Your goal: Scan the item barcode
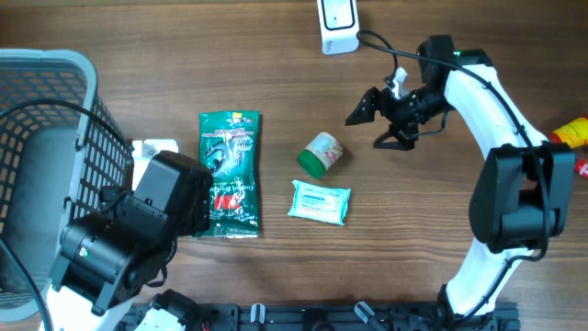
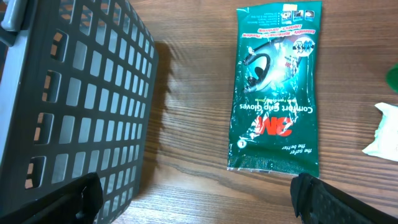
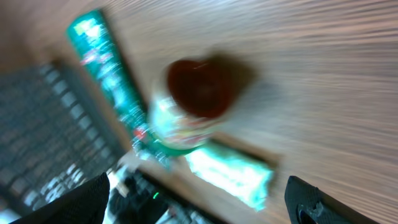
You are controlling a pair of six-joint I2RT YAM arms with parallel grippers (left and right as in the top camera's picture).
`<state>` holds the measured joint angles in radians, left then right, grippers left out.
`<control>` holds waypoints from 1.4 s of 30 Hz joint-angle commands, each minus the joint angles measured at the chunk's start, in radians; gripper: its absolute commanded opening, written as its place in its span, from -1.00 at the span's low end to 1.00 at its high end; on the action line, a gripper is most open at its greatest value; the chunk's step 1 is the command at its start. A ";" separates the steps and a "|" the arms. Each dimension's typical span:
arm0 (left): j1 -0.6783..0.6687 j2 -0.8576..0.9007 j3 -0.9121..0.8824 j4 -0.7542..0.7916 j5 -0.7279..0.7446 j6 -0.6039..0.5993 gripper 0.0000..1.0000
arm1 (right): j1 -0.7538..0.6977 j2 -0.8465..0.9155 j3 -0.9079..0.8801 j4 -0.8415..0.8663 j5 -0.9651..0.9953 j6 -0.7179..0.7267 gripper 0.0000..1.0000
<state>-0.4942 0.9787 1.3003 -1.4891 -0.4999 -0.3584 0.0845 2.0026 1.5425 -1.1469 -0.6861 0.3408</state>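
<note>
Nearest you at left, your left gripper [image 2: 199,198] hangs spread and empty over the desk [image 1: 413,257] between basket [image 1: 55,57] and glove pack [image 1: 230,175], with the wipes [image 1: 319,202] to the right, the jar [image 1: 322,154] on its side just beyond them, the right gripper [image 1: 375,124] spread and empty right of the jar, and the scanner [image 1: 338,23] at the far edge.

One basket [image 1: 46,57], one glove packet [image 1: 230,175], one wipes pack [image 1: 319,202], one green-lidded jar [image 1: 321,154] and one white scanner [image 1: 337,23].
</note>
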 commanded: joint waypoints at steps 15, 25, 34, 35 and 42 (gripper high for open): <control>0.008 -0.001 -0.003 0.000 0.002 -0.016 1.00 | 0.612 -0.031 0.009 0.202 1.061 0.687 0.99; 0.008 -0.001 -0.003 0.000 0.002 -0.017 1.00 | 0.736 0.127 0.006 0.165 1.226 0.757 0.85; 0.008 -0.001 -0.003 0.000 0.002 -0.017 1.00 | 0.731 0.167 0.006 0.129 1.064 0.732 0.35; 0.008 -0.001 -0.003 0.000 0.002 -0.017 1.00 | 0.726 0.167 0.008 0.124 1.032 0.732 0.27; 0.008 -0.001 -0.003 0.000 0.002 -0.017 1.00 | 0.613 0.141 0.100 -0.013 0.855 0.615 0.13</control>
<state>-0.4942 0.9787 1.3003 -1.4887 -0.4999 -0.3580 0.7513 2.1548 1.5806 -1.1271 0.2897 1.0386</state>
